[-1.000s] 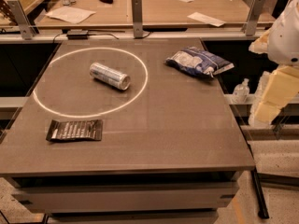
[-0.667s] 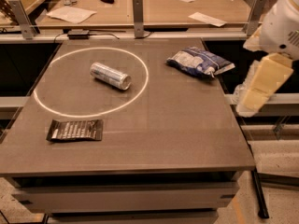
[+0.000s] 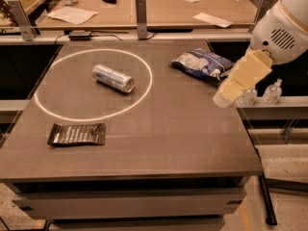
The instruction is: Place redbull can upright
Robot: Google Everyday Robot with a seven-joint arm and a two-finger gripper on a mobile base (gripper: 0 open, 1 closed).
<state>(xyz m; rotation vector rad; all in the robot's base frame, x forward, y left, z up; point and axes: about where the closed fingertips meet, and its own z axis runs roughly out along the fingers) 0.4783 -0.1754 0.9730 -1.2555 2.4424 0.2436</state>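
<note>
The redbull can [image 3: 113,78] lies on its side on the grey table [image 3: 183,138], inside a white circle [image 3: 94,84] marked on the left half. Its shiny top points toward the front right. My gripper [image 3: 230,91] is a cream-coloured part at the end of the white arm [image 3: 281,25]. It hangs above the table's right edge, far to the right of the can, and it holds nothing that I can see.
A blue-white snack bag [image 3: 201,63] lies at the back right, just left of the gripper. A flat black packet [image 3: 77,134] lies at the front left. Small clear bottles [image 3: 272,91] stand on a ledge to the right. A wooden desk with papers [image 3: 159,4] stands behind.
The arm has swung left, bringing the gripper from beyond the table's right side to over its right edge. The can, bag and packet have not moved.
</note>
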